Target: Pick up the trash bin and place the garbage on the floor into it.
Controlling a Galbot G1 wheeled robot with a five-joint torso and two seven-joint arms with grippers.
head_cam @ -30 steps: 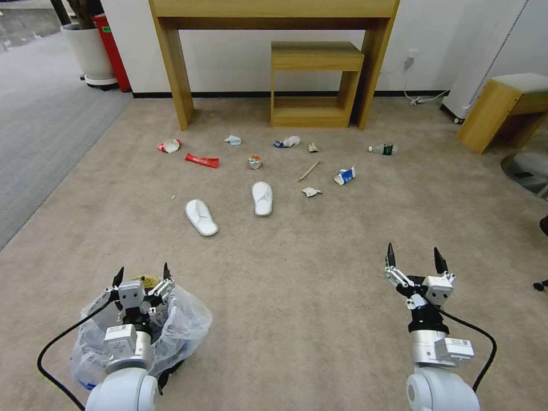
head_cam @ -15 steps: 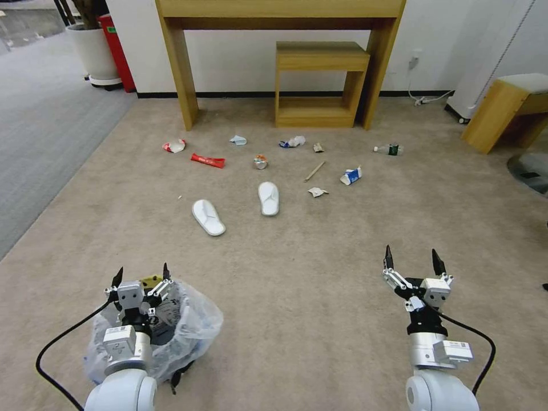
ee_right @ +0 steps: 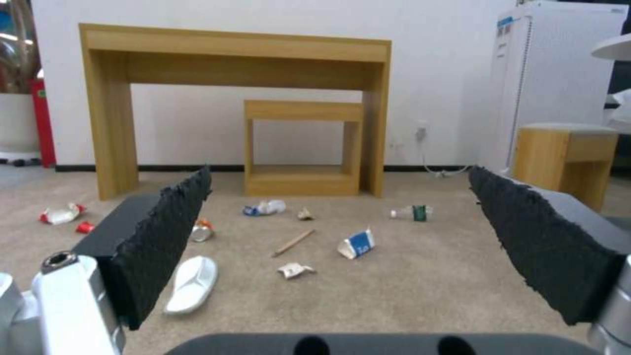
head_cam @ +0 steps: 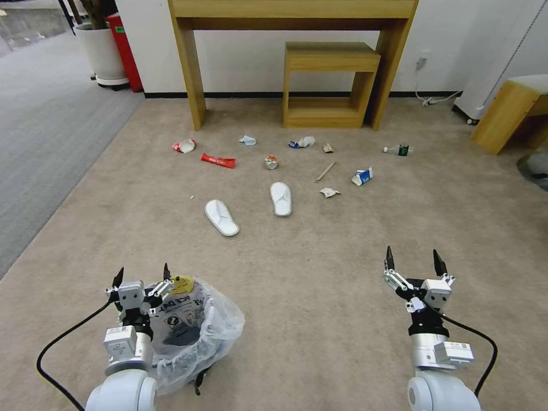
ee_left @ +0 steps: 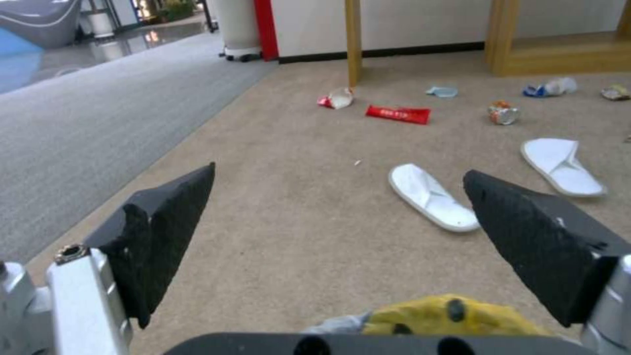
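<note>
Both arms reach forward from the robot's lower frame, wrists level and pincers pointing ahead. The left pincer [head_cam: 142, 274] sits low at the near left, black fingertips [ee_left: 172, 224] spread wide apart, gripping nothing. The right pincer [head_cam: 415, 260] is held at the near right, well apart from the left, its serrated black fingertips [ee_right: 167, 231] likewise parted and empty
</note>
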